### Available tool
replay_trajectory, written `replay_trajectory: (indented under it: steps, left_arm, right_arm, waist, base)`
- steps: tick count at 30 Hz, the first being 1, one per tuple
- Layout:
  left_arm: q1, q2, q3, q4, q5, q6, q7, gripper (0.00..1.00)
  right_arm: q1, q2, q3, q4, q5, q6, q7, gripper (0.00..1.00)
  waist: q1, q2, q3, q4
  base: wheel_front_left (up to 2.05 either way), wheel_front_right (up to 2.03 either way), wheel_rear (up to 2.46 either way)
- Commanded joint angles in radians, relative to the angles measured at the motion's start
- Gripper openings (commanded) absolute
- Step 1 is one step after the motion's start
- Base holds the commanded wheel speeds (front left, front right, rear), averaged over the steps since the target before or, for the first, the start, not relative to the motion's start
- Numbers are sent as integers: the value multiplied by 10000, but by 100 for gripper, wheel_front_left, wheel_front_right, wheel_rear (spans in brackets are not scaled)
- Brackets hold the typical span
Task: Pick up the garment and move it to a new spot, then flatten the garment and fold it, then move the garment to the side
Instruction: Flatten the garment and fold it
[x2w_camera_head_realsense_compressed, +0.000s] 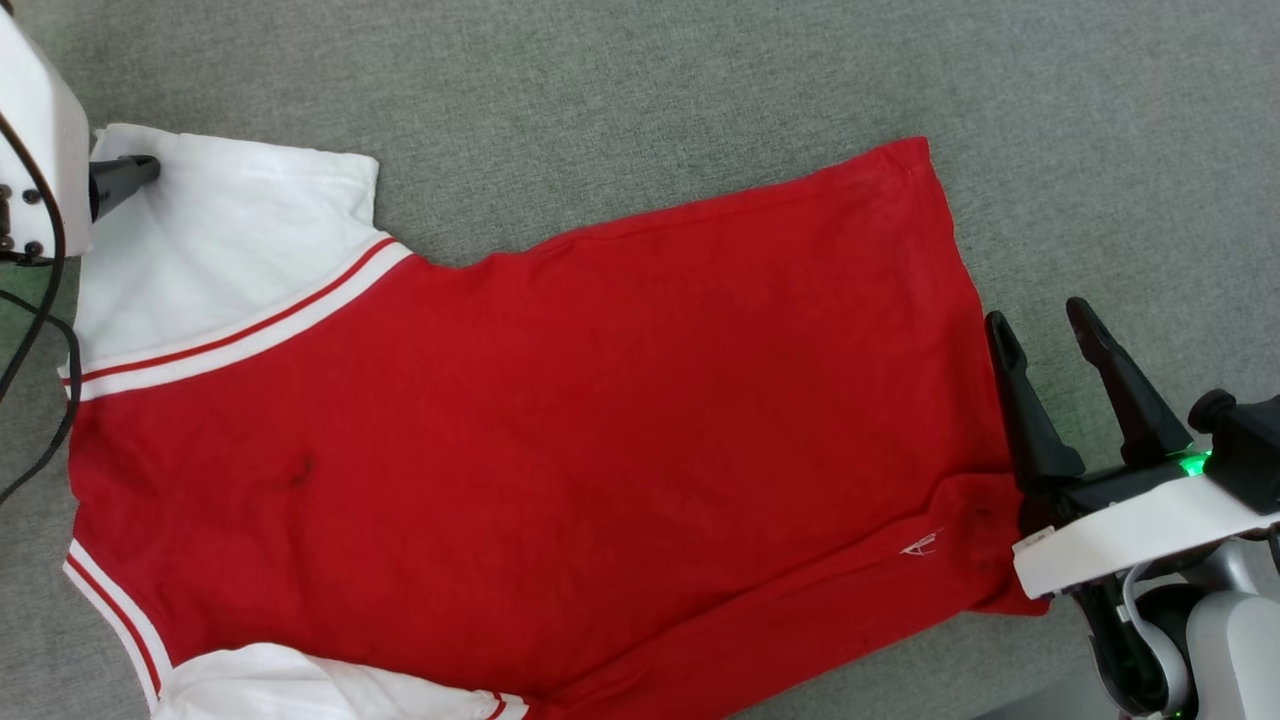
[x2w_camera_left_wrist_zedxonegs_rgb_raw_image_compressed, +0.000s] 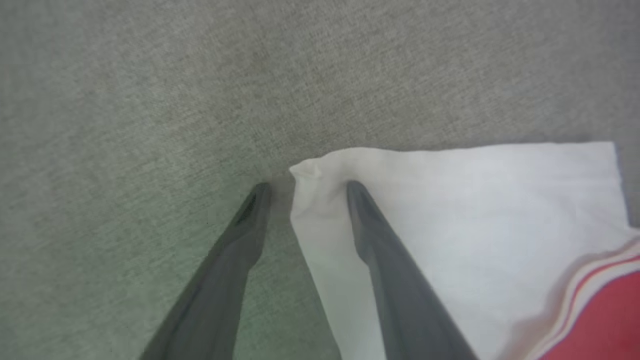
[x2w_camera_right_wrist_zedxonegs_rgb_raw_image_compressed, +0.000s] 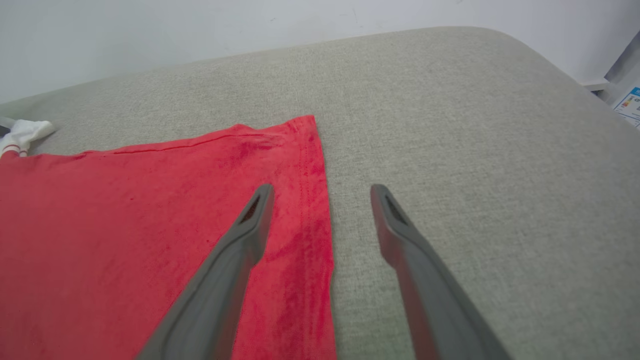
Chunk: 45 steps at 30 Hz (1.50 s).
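Grey woven fabric covered the bench (x2w_camera_head_realsense_compressed: 700, 80), with a white wall (x2w_camera_right_wrist_zedxonegs_rgb_raw_image_compressed: 200, 30) behind its rounded far corner. Shirt (x2w_camera_head_realsense_compressed: 560, 430) lay spread flat on it, hem towards the robot's right, sleeves towards its left.

Upper white sleeve (x2w_camera_head_realsense_compressed: 220, 250) was fully in view, joined to the red body by red-and-white stripe trim (x2w_camera_head_realsense_compressed: 250, 325). Lower sleeve (x2w_camera_head_realsense_compressed: 300, 690) was cut off by the bottom edge of the head view. Small white logo (x2w_camera_head_realsense_compressed: 922, 545) near the hem was too small to read. Dark mark (x2w_camera_head_realsense_compressed: 300, 470) on the red cloth: stain or crease, couldn't tell.

Left pincer (x2w_camera_left_wrist_zedxonegs_rgb_raw_image_compressed: 306, 189) was spread wide, gripping nothing. It straddled the outer corner of the upper sleeve, one finger over bare bench, the other over the white cloth. Corner looked slightly puckered between them; contact unclear. In the head view the arm's white housing (x2w_camera_head_realsense_compressed: 35, 130) hid all but one dark fingertip. Black cable (x2w_camera_head_realsense_compressed: 40, 330) hung beside it.

Right pincer (x2w_camera_head_realsense_compressed: 1042, 318) was also wide open and empty, straddling the hem edge: one finger above red cloth, the other above bare bench. Green light (x2w_camera_head_realsense_compressed: 1190, 463) glowed at its base. The wrist hid the hem's near corner.

Blue-and-white label (x2w_camera_right_wrist_zedxonegs_rgb_raw_image_compressed: 631, 105) at the right wrist view's edge was cut off and unreadable.
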Motion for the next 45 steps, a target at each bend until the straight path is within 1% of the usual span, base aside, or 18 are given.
replay_trajectory:
  steps: [1,3,6,11,15,18,22,26,29,31,32,33,35,38,45]
  left_arm:
    - [453,-270,-275,198,-193,-86,178,0]
    - [634,-404,-259,184,-401,-158,184,0]
    - [627,-413,-184,106,-345,-239,-316,0]
    - [570,-567,58,-100,-179,-422,-1740,0]
    - [741,-606,-103,-422,17,-584,-2756,0]
    - [890,-587,-313,-882,84,-643,-3327,0]
    - [1160,-531,-806,-1865,25,-660,-3952,0]
    - [1398,-102,-1819,-3278,82,-655,-4381,0]
    - [1510,89,-2131,-3934,2,-657,-4758,0]
    - [1565,208,-2266,-4284,-20,-658,-4922,0]
    - [1587,247,-2288,-4444,-39,-659,-4999,0]
    - [1587,247,-2288,-4444,-39,-659,-4999,0]
    - [1643,329,-2337,-4742,-24,-659,-5120,0]
    - [1694,385,-2349,-5161,27,-659,-5293,0]
    - [1907,385,-2408,-5946,266,-509,-5610,0]
  right_arm:
    - [-115,40,3,39,14,-4,-38,100]
    - [-139,11,2,81,-35,-4,31,100]
    - [-160,-82,-20,78,-91,-4,174,100]
    - [-138,-391,-102,55,-217,-4,570,100]
    - [-158,-884,-72,-6,-229,-4,1283,100]
    - [-258,-1593,195,-37,-242,-4,2151,100]
    - [-573,-2551,330,-14,166,-4,3797,100]
    - [-1149,-3491,550,179,597,-4,5733,100]
    - [-1754,-3919,631,377,952,-4,6973,100]
    - [-2237,-4189,706,537,976,-5,7646,100]
    - [-2451,-4238,764,614,1037,-5,7945,100]
    - [-2451,-4238,764,614,1037,-5,7945,100]
    - [-2903,-4262,745,845,1160,-5,8552,100]
    - [-3500,-4486,831,1193,1060,-5,9253,100]
    - [-4312,-4767,1195,2076,696,-5,9932,100]
  waist:
    - [-1,0,-8,19]
    - [-1,0,-73,68]
    - [-1,0,-227,170]
    - [-1,0,-754,448]
    - [-1,0,-1259,788]
    - [-1,0,-1598,1083]
    - [-1,0,-1919,1538]
    - [-1,0,-2036,2000]
    - [-1,0,-1996,2316]
    - [-1,0,-1949,2530]
    - [-1,0,-1917,2631]
    - [-1,0,-1917,2631]
    - [-1,0,-1836,2824]
    - [-1,0,-1664,3122]
    - [-1,0,-1170,3652]
  base:
    - [0,0,0]
    - [0,0,0]
    - [0,0,0]
    - [0,0,0]
    - [0,0,0]
    - [0,0,0]
    - [0,0,0]
    - [0,0,0]
    - [0,0,0]
    - [0,0,0]
    - [0,0,0]
    - [0,0,0]
    - [0,0,0]
    - [0,0,0]
    - [0,0,0]
